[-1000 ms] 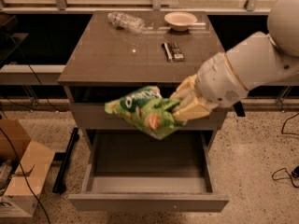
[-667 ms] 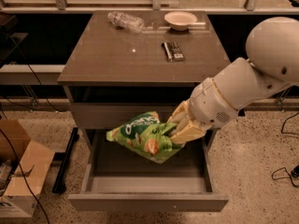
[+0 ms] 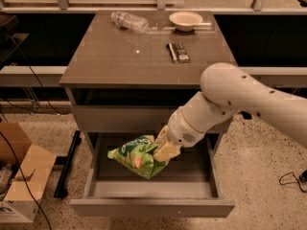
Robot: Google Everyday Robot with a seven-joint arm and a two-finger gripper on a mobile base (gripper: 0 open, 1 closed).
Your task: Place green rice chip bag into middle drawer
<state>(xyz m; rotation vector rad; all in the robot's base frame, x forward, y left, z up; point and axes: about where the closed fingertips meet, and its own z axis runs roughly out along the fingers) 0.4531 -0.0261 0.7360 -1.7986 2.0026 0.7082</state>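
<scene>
The gripper [image 3: 159, 153], fingers [image 3: 169, 149] clenched on the green rice chip bag [image 3: 135, 155], hangs above the open middle drawer [image 3: 152, 208] for release.

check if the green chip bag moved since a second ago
Yes, down. The green rice chip bag, held in the gripper, was level with the closed upper drawer front; now it hangs below that, over the open middle drawer.
</scene>
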